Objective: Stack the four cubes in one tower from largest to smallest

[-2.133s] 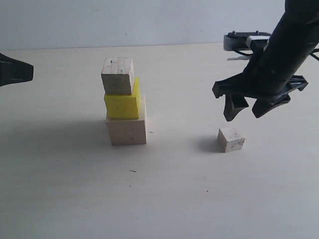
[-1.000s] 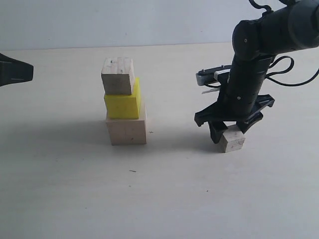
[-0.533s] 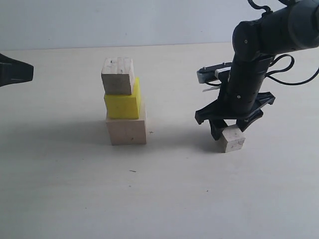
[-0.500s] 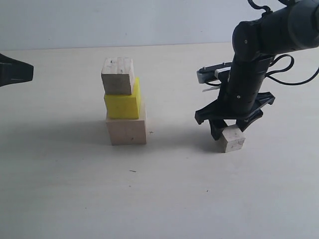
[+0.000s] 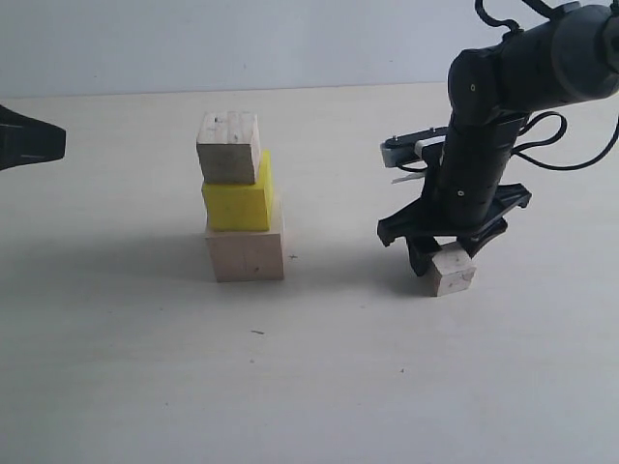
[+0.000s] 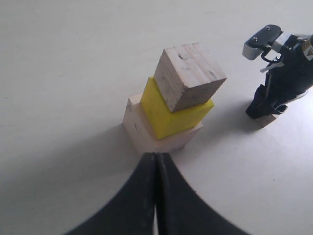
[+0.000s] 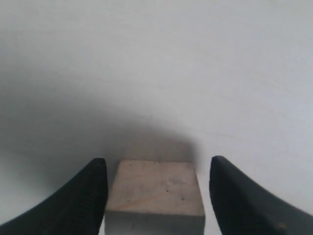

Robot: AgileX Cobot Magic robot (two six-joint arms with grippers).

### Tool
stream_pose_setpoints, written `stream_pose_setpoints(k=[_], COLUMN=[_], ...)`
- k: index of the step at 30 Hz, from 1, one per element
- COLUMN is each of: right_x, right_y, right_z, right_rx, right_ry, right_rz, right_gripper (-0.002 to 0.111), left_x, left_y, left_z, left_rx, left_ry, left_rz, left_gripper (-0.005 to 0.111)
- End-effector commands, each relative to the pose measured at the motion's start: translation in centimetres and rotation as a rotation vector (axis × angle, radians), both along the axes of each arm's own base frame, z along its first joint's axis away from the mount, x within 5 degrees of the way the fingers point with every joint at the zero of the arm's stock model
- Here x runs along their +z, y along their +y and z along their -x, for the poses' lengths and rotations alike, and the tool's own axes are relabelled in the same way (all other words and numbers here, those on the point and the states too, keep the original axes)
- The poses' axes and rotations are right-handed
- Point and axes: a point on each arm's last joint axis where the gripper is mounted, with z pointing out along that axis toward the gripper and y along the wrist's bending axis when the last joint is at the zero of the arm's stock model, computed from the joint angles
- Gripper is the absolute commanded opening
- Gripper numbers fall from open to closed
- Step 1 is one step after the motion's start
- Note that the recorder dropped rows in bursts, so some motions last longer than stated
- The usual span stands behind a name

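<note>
And the right gripper (image 5: 443,259) is low at the table (image 5: 319,387), jaws spread and straddling the last small cube (image 5: 450,272). There is a finger (image 7: 83,200) on either side with gaps showing, so nothing is clamped yet. That cube sits at three o'clock from the tower (image 5: 239,203), well apart from it. The straddle looks like the set-up for a squeeze and lift. The tower stands three high: pale base, yellow, small wood block, each slightly offset. The left gripper (image 5: 29,143) hangs pinched shut and empty at nine o'clock, clear of the stack. No labels or writing are visible.
</note>
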Motion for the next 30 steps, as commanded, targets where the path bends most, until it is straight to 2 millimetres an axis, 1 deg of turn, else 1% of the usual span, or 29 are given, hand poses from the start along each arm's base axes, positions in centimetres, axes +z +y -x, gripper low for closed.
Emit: stream_pose_setpoints(k=[1,6,8,9,13,16,19,20,21,23,27,30], right_x=[0.2,0.2,0.2,0.2,0.2,0.2,0.4,0.8,1.3,2.6,7.0,10.1], right_y=[0.1,0.1,0.1,0.1,0.1,0.0,-0.2,-0.2,-0.3,-0.5,-1.5,-3.4], right_z=[-0.2,-0.2,-0.2,-0.2,-0.2,-0.1,0.0,0.0,0.0,0.0,-0.3,-0.8], right_rx=[0.001,0.001,0.001,0.001,0.001,0.005,0.023,0.027,0.033,0.043,0.145,0.198], right_ry=[-0.016,-0.016,-0.016,-0.016,-0.014,-0.004,0.004,-0.006,-0.019,-0.058,-0.228,-0.362], right_rz=[-0.001,-0.001,-0.001,-0.001,-0.001,0.005,0.024,0.025,0.029,0.029,0.004,-0.024], right_gripper=[0.058,0.058,0.056,0.053,0.038,0.024,0.008,0.002,0.0,0.0,0.0,0.0], left_x=[-0.1,-0.1,-0.1,-0.1,-0.1,-0.1,-0.1,-0.1,-0.1,-0.1,-0.1,-0.1], left_y=[0.0,0.0,0.0,0.0,0.0,0.0,0.0,0.0,0.0,0.0,0.0,0.0], left_z=[-0.1,-0.1,-0.1,-0.1,-0.1,-0.1,-0.1,-0.1,-0.1,-0.1,-0.1,0.0], left_rx=[0.003,0.003,0.003,0.003,0.003,0.003,0.003,0.003,0.003,0.001,0.0,-0.007], left_ry=[0.003,0.003,0.003,0.003,0.003,0.003,0.003,0.003,0.003,0.004,0.006,0.013], left_rz=[0.002,0.002,0.002,0.002,0.002,0.002,0.002,0.002,0.002,0.002,0.002,0.002], left_gripper=[0.0,0.0,0.0,0.0,0.0,0.0,0.0,0.0,0.0,0.0,0.0,0.0])
